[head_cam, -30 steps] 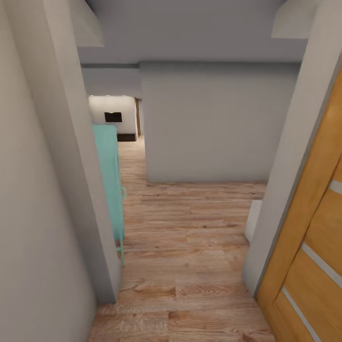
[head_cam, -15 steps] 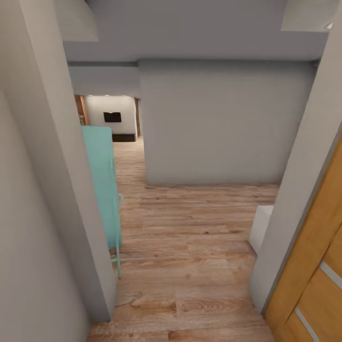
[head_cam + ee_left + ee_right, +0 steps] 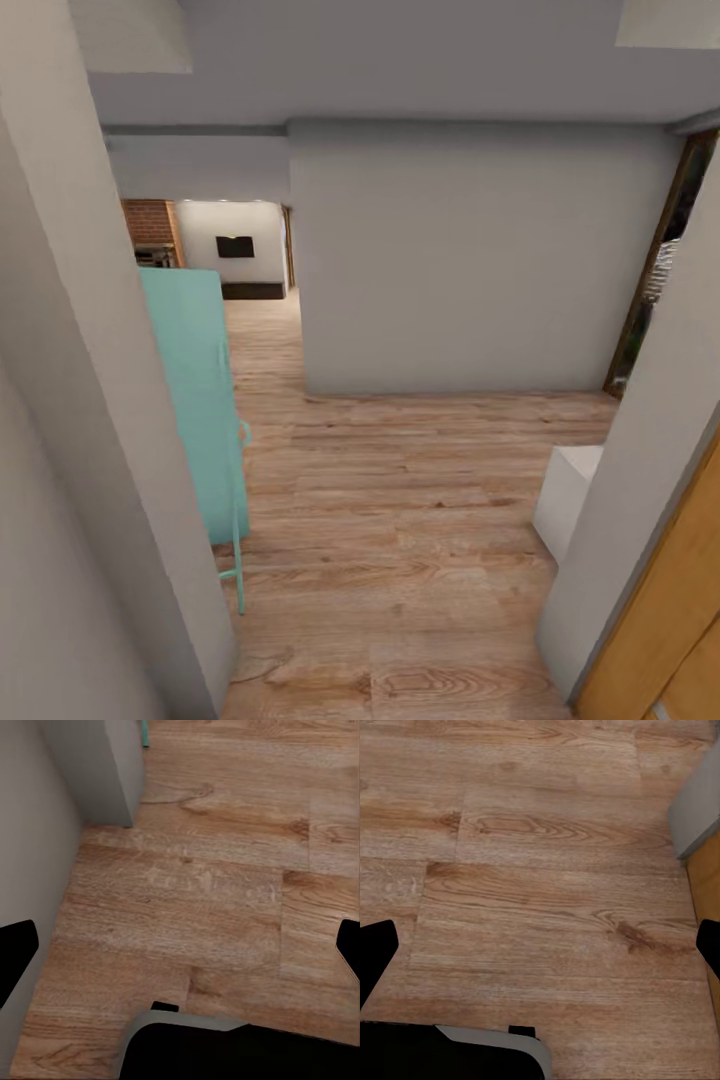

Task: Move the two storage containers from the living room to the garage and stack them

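**In transit, both claws empty, containers not yet picked up**

Head view: I'm in a doorway between a grey wall (image 3: 80,450) and a wooden door (image 3: 670,620), looking onto a light wood plank floor (image 3: 400,500). A folded teal ironing board stands against the near wall on my left, a white box (image 3: 570,495) low on the right. Past a big grey wall block (image 3: 470,260), a passage leads to a lit room with red brick (image 3: 148,222), likely the living room. I can't tell where the storage containers are, so I can't describe them.

Left wrist view: left claw (image 3: 180,952) spread wide, nothing between the tips, plank floor and a wall corner (image 3: 97,772) below.

Right wrist view: right claw (image 3: 540,949) also spread, empty, over planks, with a wall edge (image 3: 697,802) near.

Progress, my read: nothing delivered; fetching, carrying and stacking in the garage all remain.
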Tool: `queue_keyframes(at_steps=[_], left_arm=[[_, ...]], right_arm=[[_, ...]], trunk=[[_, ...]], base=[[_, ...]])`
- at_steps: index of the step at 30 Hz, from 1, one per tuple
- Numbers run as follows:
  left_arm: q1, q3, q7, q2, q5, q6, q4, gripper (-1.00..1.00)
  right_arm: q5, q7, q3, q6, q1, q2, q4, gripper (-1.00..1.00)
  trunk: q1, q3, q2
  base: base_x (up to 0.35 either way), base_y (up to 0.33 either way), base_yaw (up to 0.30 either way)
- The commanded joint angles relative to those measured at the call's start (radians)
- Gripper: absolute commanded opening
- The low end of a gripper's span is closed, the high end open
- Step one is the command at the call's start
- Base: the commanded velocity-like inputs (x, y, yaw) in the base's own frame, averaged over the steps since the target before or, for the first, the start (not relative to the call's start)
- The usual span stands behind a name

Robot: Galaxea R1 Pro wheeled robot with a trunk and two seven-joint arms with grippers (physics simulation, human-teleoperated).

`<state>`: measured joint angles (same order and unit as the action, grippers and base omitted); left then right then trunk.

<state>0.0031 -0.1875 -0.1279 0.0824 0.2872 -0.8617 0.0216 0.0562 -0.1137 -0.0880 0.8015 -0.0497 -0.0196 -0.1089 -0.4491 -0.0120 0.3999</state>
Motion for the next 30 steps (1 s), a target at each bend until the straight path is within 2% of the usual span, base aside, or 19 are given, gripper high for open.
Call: queue_keyframes(at_steps=[1, 15, 30], left_arm=[[0.000, -0.009, -0.007, 0.000, 0.003, -0.004, 0.001, 1.00], [0.000, -0.009, -0.008, 0.002, 0.003, 0.000, 0.001, 1.00], [0.000, -0.009, -0.009, 0.000, 0.003, 0.000, 0.001, 1.00]], right_arm=[[0.006, -0.010, -0.007, -0.001, -0.001, 0.000, -0.002, 1.00], [0.007, -0.011, -0.007, -0.001, -0.001, 0.000, -0.002, 1.00], [0.007, -0.011, -0.007, -0.001, -0.001, 0.000, -0.002, 1.00]], trunk=[[-0.001, 0.000, 0.000], [-0.001, 0.000, 0.000], [-0.001, 0.000, 0.000]], base=[[0.325, -0.073, 0.000], [0.325, -0.076, 0.000], [0.325, -0.004, 0.000]])
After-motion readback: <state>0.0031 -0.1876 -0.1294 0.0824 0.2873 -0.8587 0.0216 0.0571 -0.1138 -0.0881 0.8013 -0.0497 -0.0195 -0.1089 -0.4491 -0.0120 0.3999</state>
